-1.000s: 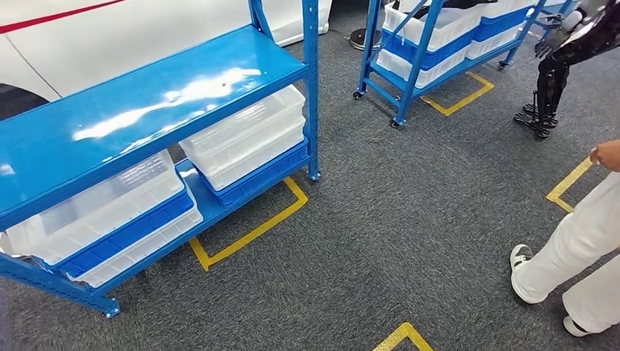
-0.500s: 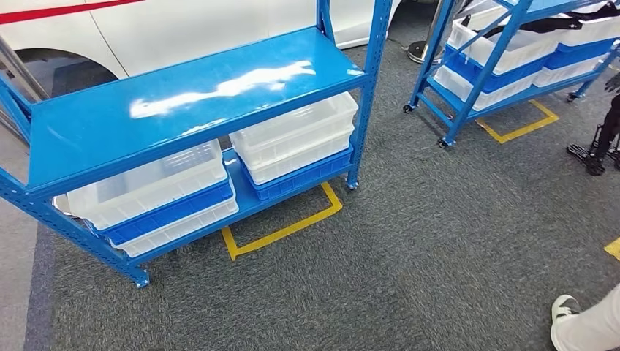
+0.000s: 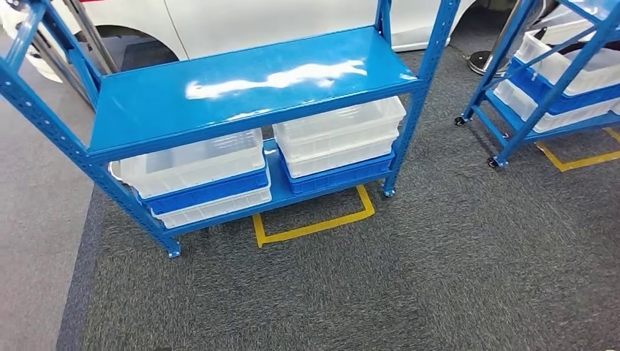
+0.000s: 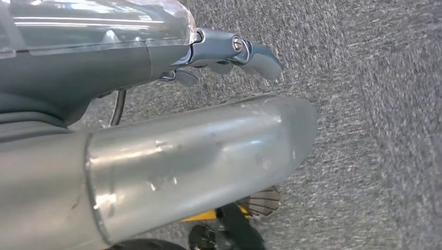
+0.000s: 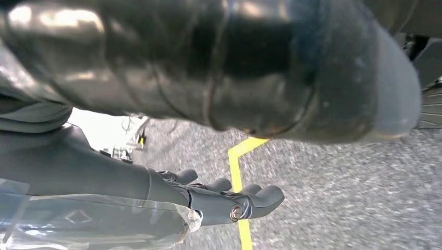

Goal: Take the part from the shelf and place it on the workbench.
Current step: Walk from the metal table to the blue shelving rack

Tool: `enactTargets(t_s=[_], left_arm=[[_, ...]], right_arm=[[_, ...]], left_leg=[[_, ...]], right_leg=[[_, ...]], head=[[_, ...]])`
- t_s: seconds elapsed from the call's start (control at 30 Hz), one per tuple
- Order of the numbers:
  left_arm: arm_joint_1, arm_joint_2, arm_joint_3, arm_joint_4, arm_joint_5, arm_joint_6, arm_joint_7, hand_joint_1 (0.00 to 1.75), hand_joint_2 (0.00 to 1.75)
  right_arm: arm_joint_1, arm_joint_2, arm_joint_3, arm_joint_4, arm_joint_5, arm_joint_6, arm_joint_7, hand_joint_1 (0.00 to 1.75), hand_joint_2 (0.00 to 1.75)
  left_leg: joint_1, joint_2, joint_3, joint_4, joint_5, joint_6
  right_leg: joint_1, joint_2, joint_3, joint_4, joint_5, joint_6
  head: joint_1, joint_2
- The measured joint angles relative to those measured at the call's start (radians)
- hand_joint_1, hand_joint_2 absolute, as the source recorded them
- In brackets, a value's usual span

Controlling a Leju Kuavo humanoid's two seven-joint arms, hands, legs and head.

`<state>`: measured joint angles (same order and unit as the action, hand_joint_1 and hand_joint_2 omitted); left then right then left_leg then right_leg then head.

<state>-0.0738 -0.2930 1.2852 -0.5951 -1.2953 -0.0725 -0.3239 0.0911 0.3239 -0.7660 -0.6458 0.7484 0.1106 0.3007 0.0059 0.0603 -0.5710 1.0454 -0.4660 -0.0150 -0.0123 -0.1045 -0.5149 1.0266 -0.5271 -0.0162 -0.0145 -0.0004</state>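
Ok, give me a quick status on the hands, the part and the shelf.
Left hand and right hand hang over carpet, holding nothing. Blue shelf ahead, top board bare; no part visible, bins below. Nothing blocking.

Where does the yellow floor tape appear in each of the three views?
Head view: yellow floor tape outlines a bay on the floor at the foot of the blue metal shelf rack.
Left wrist view: a small yellow piece shows just below the silver arm cover.
Right wrist view: a yellow line with a corner runs behind the right hand.
Shared landmark: the dark grey carpet. Whether it is the same tape cannot be told.
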Motion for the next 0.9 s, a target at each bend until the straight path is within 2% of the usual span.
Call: enactTargets(t_s=[0.03, 0.1, 0.13, 0.2, 0.23, 0.27, 0.3, 0.33, 0.37, 0.4, 0.43, 0.47, 0.5, 0.53, 0.57, 0.6, 0.63, 0.67, 0.7, 0.77, 0.8, 0.83, 0.87, 0.9], left_arm=[[-0.001, 0.0, -0.001, 0.0, 0.0, 0.0, -0.002, 0.0, 0.0], [0.001, 0.0, -0.002, 0.0, -0.001, -0.002, -0.008, 0.0, 0.0], [0.003, 0.0, -0.002, 0.0, -0.002, -0.005, -0.01, 0.0, 0.0], [0.003, 0.0, -0.003, 0.0, -0.003, -0.01, -0.012, 0.0, 0.0], [0.002, -0.001, -0.004, 0.0, -0.003, -0.012, -0.012, 0.0, 0.0], [0.001, -0.001, -0.005, 0.0, -0.002, -0.015, -0.012, 0.0, 0.0], [0.0, -0.001, -0.005, -0.001, -0.001, -0.021, -0.012, 0.0, 0.0], [0.001, -0.001, -0.005, -0.003, 0.002, -0.03, -0.011, 0.0, 0.0], [0.003, -0.002, -0.005, -0.008, 0.005, -0.043, -0.009, 0.0, 0.0], [0.005, -0.002, -0.004, -0.017, 0.008, -0.058, -0.008, 0.0, 0.0], [0.007, -0.003, -0.004, -0.027, 0.012, -0.076, -0.007, 0.0, 0.0], [0.008, -0.004, -0.004, -0.038, 0.016, -0.093, -0.006, 0.0, 0.0], [0.009, -0.004, -0.003, -0.049, 0.019, -0.108, -0.005, 0.0, 0.0], [0.01, -0.004, -0.003, -0.061, 0.022, -0.12, -0.004, 0.0, 0.0], [0.012, -0.002, -0.002, -0.07, 0.024, -0.128, -0.004, 0.0, 0.0], [0.015, 0.001, 0.0, -0.078, 0.025, -0.133, -0.003, 0.0, 0.0], [0.018, 0.006, 0.002, -0.082, 0.027, -0.133, -0.004, 0.0, 0.0], [0.02, 0.011, 0.004, -0.083, 0.03, -0.132, -0.005, 0.0, 0.0], [0.02, 0.017, 0.007, -0.081, 0.033, -0.13, -0.007, 0.0, 0.0], [0.015, 0.025, 0.011, -0.075, 0.038, -0.125, -0.013, 0.0, 0.0], [0.013, 0.03, 0.013, -0.069, 0.039, -0.122, -0.016, 0.0, 0.0], [0.012, 0.035, 0.014, -0.063, 0.039, -0.118, -0.018, 0.0, 0.0], [0.014, 0.04, 0.015, -0.056, 0.039, -0.114, -0.02, 0.0, 0.0], [0.016, 0.046, 0.017, -0.048, 0.039, -0.11, -0.021, 0.0, 0.0]], right_arm=[[0.0, 0.0, 0.0, 0.0, 0.004, 0.003, -0.002, 0.0, 0.0], [-0.002, 0.0, -0.002, -0.001, 0.013, 0.012, -0.007, 0.0, 0.0], [-0.004, 0.0, -0.002, -0.002, 0.017, 0.015, -0.008, 0.0, 0.0], [-0.004, -0.001, -0.004, -0.003, 0.022, 0.017, -0.009, 0.0, 0.0], [-0.003, -0.002, -0.006, -0.003, 0.023, 0.017, -0.01, 0.0, 0.0], [-0.002, -0.002, -0.01, -0.003, 0.024, 0.017, -0.01, 0.0, 0.0], [-0.001, -0.002, -0.014, -0.003, 0.027, 0.019, -0.01, 0.0, 0.0], [-0.001, -0.003, -0.019, -0.003, 0.031, 0.021, -0.011, 0.0, 0.0], [-0.001, -0.003, -0.024, -0.003, 0.037, 0.025, -0.012, 0.0, 0.0], [-0.001, -0.003, -0.03, -0.004, 0.043, 0.03, -0.015, 0.0, 0.0], [-0.001, -0.003, -0.035, -0.005, 0.049, 0.035, -0.018, 0.0, 0.0], [-0.001, -0.003, -0.041, -0.007, 0.054, 0.041, -0.021, 0.0, 0.0], [-0.001, -0.003, -0.048, -0.009, 0.058, 0.045, -0.023, 0.0, 0.0], [-0.001, -0.003, -0.054, -0.011, 0.061, 0.049, -0.025, 0.0, 0.0], [-0.001, -0.003, -0.06, -0.012, 0.063, 0.051, -0.027, 0.0, 0.0], [-0.002, -0.003, -0.065, -0.013, 0.063, 0.049, -0.029, 0.0, 0.0], [-0.003, -0.002, -0.069, -0.013, 0.06, 0.042, -0.031, 0.0, 0.0], [-0.005, -0.001, -0.072, -0.013, 0.056, 0.034, -0.034, 0.0, 0.0], [-0.005, 0.0, -0.074, -0.014, 0.052, 0.024, -0.037, 0.0, 0.0], [-0.004, 0.001, -0.076, -0.014, 0.049, 0.011, -0.041, 0.0, 0.0], [-0.003, 0.001, -0.078, -0.014, 0.048, 0.009, -0.042, 0.0, 0.0], [-0.002, 0.001, -0.079, -0.014, 0.048, 0.008, -0.042, 0.0, 0.0], [-0.002, 0.001, -0.08, -0.014, 0.047, 0.008, -0.042, 0.0, 0.0], [-0.002, 0.001, -0.081, -0.014, 0.046, 0.008, -0.042, 0.0, 0.0]], left_leg=[[-0.004, 0.01, 0.01, -0.022, 0.003, 0.006], [-0.006, -0.008, 0.009, -0.028, 0.002, 0.018], [-0.004, -0.019, 0.013, -0.034, 0.004, 0.023], [0.002, -0.042, 0.022, -0.047, 0.01, 0.036], [0.004, -0.053, 0.025, -0.05, 0.012, 0.04], [0.004, -0.064, 0.024, -0.05, 0.013, 0.044], [0.003, -0.078, 0.023, -0.05, 0.013, 0.045], [0.003, -0.092, 0.023, -0.049, 0.012, 0.046], [0.002, -0.107, 0.024, -0.047, 0.012, 0.045], [0.002, -0.123, 0.026, -0.046, 0.01, 0.045], [0.002, -0.139, 0.028, -0.043, 0.009, 0.043], [0.002, -0.152, 0.028, -0.04, 0.007, 0.039], [0.001, -0.165, 0.025, -0.036, 0.005, 0.035], [0.002, -0.177, 0.021, -0.033, 0.004, 0.029], [0.003, -0.187, 0.018, -0.032, 0.004, 0.023], [0.005, -0.197, 0.014, -0.033, 0.004, 0.015], [0.007, -0.197, 0.013, -0.032, 0.004, 0.009], [0.006, -0.181, 0.009, -0.024, -0.003, 0.004], [0.005, -0.155, -0.003, 0.001, -0.018, -0.001], [0.004, -0.093, -0.057, 0.11, -0.074, -0.009], [0.005, -0.078, -0.092, 0.179, -0.101, -0.013], [0.006, -0.07, -0.12, 0.232, -0.115, -0.015], [0.007, -0.067, -0.131, 0.252, -0.111, -0.015], [0.007, -0.066, -0.121, 0.232, -0.087, -0.013]], right_leg=[[0.002, -0.009, 0.003, 0.0, -0.003, 0.005], [0.004, -0.027, 0.013, -0.004, -0.006, 0.015], [0.002, -0.022, 0.018, -0.004, -0.01, 0.02], [-0.001, 0.027, 0.006, 0.039, -0.044, 0.03], [-0.004, 0.061, -0.019, 0.092, -0.074, 0.031], [-0.004, 0.084, -0.054, 0.158, -0.105, 0.032], [-0.004, 0.095, -0.089, 0.222, -0.128, 0.033], [-0.003, 0.099, -0.114, 0.262, -0.133, 0.033], [-0.003, 0.102, -0.123, 0.266, -0.116, 0.032], [-0.003, 0.106, -0.114, 0.232, -0.081, 0.03], [-0.003, 0.117, -0.091, 0.169, -0.035, 0.026], [-0.004, 0.142, -0.066, 0.106, -0.001, 0.022], [-0.005, 0.165, -0.047, 0.054, 0.02, 0.02], [-0.005, 0.183, -0.036, 0.023, 0.027, 0.018], [-0.004, 0.191, -0.033, 0.014, 0.023, 0.015], [-0.003, 0.183, -0.032, 0.009, 0.024, 0.013], [-0.003, 0.173, -0.03, 0.006, 0.025, 0.007], [-0.005, 0.163, -0.027, 0.002, 0.027, 0.001], [-0.008, 0.154, -0.025, -0.003, 0.028, -0.006], [-0.006, 0.133, -0.022, -0.007, 0.023, -0.015], [-0.004, 0.123, -0.021, -0.006, 0.018, -0.017], [-0.002, 0.113, -0.019, -0.005, 0.014, -0.018], [-0.001, 0.106, -0.015, -0.004, 0.01, -0.017], [0.0, 0.1, -0.009, -0.004, 0.006, -0.016]], head=[[0.0, 0.0], [0.0, 0.0], [0.0, 0.0], [0.001, 0.0], [0.001, 0.0], [0.002, 0.0], [0.002, 0.0], [0.002, 0.0], [0.002, 0.0], [0.002, 0.0], [0.002, 0.0], [0.002, 0.0], [0.002, 0.0], [0.002, 0.0], [0.002, 0.0], [0.002, 0.0], [0.002, 0.0], [0.001, 0.0], [0.0, 0.0], [-0.002, 0.0], [-0.003, 0.0], [-0.003, 0.0], [-0.003, 0.0], [-0.003, 0.0]])
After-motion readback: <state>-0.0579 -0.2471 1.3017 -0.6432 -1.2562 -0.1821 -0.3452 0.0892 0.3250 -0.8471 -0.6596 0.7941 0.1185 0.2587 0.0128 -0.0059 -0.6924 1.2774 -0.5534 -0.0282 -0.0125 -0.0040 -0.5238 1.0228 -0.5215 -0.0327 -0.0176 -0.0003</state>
